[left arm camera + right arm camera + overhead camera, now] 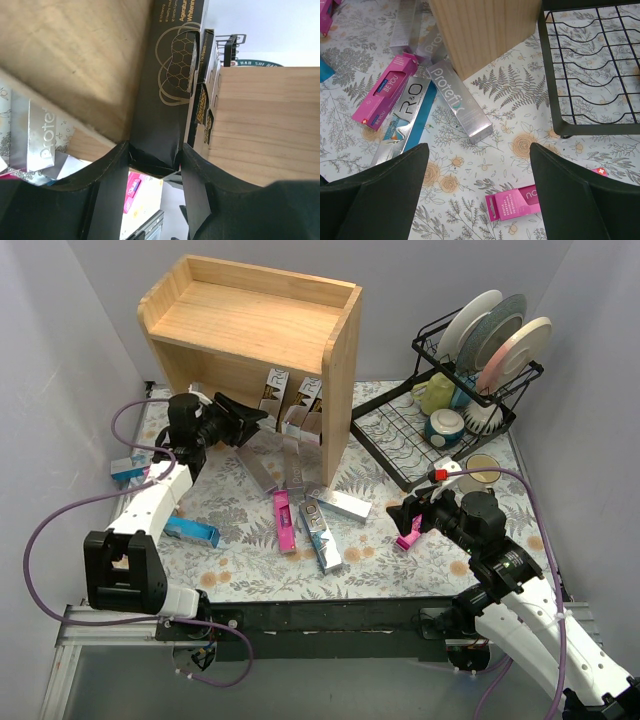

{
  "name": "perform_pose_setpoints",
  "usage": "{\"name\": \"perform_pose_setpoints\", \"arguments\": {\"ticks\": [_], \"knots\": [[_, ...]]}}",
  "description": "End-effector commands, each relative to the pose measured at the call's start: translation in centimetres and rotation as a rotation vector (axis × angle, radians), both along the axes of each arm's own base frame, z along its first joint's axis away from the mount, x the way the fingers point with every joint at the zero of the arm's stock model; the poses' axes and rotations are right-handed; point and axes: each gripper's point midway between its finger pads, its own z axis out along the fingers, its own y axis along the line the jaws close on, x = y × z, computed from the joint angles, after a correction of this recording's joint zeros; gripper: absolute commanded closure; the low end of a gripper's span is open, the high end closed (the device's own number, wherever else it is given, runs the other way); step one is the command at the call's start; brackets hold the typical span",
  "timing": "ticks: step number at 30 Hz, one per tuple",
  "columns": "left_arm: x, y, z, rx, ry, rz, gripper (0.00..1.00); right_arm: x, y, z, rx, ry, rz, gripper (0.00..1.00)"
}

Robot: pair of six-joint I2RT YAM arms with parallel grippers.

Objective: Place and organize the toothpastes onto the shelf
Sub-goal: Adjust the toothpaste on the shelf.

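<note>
The wooden shelf stands at the back. My left gripper is shut on the end of a black toothpaste box, held at the shelf's lower opening. Several boxes stand inside it. In the left wrist view the gripper pinches the box beside the shelf wall. My right gripper is open and empty over a pink box. That pink box lies between the open fingers in the right wrist view. Loose on the mat lie silver Protefix, R.O and pink boxes.
A black dish rack with plates and mugs stands at the right, next to the shelf. Two blue boxes lie at the left, one near the left arm and one at the mat's edge. Three silver boxes lie before the shelf.
</note>
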Motion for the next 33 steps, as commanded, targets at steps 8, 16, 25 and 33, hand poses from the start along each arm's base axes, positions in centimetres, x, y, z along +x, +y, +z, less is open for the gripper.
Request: {"name": "perform_pose_setpoints", "arguments": {"ticks": [8, 16, 25, 33], "knots": [[0.1, -2.7, 1.8, 0.021, -0.035, -0.131, 0.72, 0.3, 0.0, 1.7, 0.029, -0.050, -0.007, 0.10], [-0.6, -3.2, 1.7, 0.070, -0.014, -0.220, 0.72, 0.3, 0.1, 1.7, 0.030, -0.049, -0.005, 0.10], [-0.3, -2.2, 1.4, 0.138, -0.011, -0.167, 0.39, 0.3, 0.0, 1.8, 0.032, -0.053, -0.006, 0.10], [0.2, 0.1, 2.8, 0.254, -0.073, -0.052, 0.21, 0.3, 0.0, 1.7, 0.029, -0.050, -0.004, 0.10]]}}
